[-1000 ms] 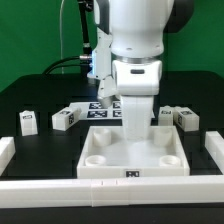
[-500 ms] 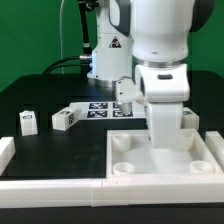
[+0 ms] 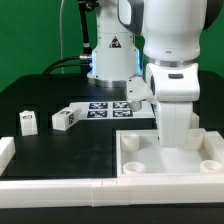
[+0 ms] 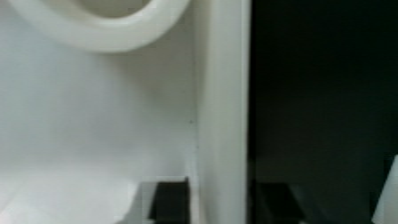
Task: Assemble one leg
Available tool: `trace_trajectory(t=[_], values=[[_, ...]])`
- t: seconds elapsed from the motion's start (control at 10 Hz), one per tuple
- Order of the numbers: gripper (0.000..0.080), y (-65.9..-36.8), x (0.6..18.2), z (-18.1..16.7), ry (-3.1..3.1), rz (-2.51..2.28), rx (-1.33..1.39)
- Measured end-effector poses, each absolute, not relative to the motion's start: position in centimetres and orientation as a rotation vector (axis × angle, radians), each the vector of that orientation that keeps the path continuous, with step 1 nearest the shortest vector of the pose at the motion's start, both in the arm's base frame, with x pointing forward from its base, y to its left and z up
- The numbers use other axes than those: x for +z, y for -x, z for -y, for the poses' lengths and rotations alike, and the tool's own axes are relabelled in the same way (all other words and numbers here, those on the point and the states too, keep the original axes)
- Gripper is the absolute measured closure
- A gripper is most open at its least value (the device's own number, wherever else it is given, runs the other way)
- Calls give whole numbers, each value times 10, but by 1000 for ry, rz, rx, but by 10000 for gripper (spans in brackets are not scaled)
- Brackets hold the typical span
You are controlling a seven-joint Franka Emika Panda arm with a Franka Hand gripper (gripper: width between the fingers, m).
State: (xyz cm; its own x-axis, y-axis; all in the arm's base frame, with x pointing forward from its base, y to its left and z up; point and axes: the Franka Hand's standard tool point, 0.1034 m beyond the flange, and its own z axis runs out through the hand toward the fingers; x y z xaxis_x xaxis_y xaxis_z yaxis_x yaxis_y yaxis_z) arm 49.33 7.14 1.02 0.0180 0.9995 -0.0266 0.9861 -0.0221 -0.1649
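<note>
At the lower right of the exterior view, the gripper [image 3: 174, 140] is planted in the white tray [image 3: 165, 170]. In the wrist view its jaws are seen closed on either side of the tray's wall, pinching it. At the middle left, well apart from the tray, one leg [image 3: 63, 119] and a second leg [image 3: 27, 122] are seen untouched on the black table [image 3: 60, 150], near the marker board [image 3: 108, 108].

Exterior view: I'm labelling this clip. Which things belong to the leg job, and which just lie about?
Job: leftmost leg; leg beside it; square tray part; gripper on its wall.
Lying about: marker board; white edge rails.
</note>
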Motion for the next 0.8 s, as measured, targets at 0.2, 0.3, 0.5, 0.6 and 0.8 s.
trace_trajectory(t=[0.2,0.3,0.5,0.6,0.8], values=[[507,-493,10,-71,2168,2124,206],[306,-493,10,-71,2168,2124,206],[201,-493,10,-71,2168,2124,205],[160,-494,11,-71,2169,2124,204],[151,-494,11,-71,2169,2124,204]])
